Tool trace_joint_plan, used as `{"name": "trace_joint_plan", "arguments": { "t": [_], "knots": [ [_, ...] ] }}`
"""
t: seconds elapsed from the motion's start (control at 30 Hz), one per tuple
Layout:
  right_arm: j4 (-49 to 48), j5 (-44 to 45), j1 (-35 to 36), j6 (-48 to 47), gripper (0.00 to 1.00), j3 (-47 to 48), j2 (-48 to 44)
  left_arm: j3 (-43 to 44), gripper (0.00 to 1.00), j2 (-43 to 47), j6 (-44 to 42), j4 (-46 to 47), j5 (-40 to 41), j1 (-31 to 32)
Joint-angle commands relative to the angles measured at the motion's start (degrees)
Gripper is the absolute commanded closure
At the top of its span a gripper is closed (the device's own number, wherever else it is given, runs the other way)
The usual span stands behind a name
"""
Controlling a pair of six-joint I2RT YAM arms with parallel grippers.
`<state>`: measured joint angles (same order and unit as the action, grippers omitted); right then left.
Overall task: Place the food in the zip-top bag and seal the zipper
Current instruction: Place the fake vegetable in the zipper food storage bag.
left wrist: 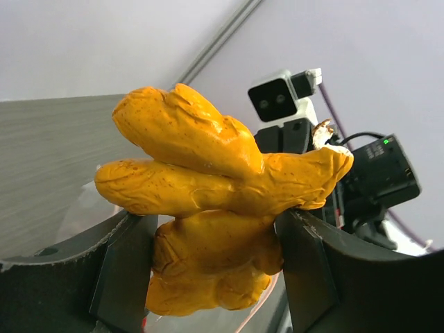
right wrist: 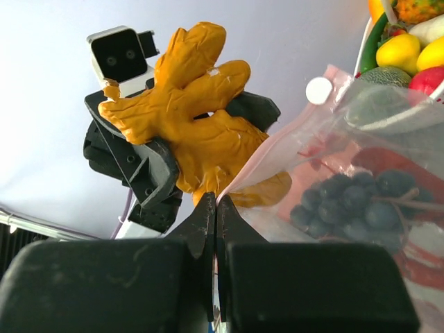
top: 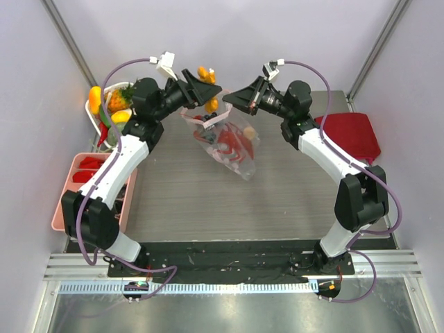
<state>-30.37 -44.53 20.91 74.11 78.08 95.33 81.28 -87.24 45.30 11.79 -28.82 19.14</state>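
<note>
Left gripper (left wrist: pixel 215 267) clamps our ginger-shaped toy (left wrist: pixel 201 180); right gripper (right wrist: pixel 216 211) pinches the zip-top bag (right wrist: pixel 326 149) by its rim; we fear the floppy mouth sags shut.

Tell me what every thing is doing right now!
Left gripper, shut on the yellow-orange toy food, held in the air.
Right gripper, shut, pinching the zip-top bag's edge.
Zip-top bag, lifted by its mouth, unsealed.
Red lobster, inside the bag.
Dark grapes, inside the bag.
White basket, holding toy fruit.
</note>
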Motion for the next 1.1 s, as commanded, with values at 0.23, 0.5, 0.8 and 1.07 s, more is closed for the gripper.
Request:
{"name": "trace_joint_plan", "arguments": {
  "t": [0.23, 0.5, 0.8, 1.07],
  "knots": [
    [-6.72, 1.55, 0.63, 2.45, 0.99, 5.94, -0.76, -6.47, 0.74, 1.63, 18.85, 8.33, 3.85, 0.38],
    [-6.19, 1.99, 0.63, 2.45, 0.99, 7.08, -1.2, -6.39, 0.66, 1.9, 22.73, 3.94, 3.95, 0.72],
    [-7.69, 1.47, 0.54, 2.45, 0.99, 10.6, -0.23, -10.52, 0.33, 4.45, 17.11, 6.75, -2.99, 1.34],
    [-9.09, 0.33, 0.63, 2.18, 0.99, 9.11, -1.64, -1.4, 0.15, 4.54, -3.61, -15.09, -7.04, 0.99]
  ]
}}
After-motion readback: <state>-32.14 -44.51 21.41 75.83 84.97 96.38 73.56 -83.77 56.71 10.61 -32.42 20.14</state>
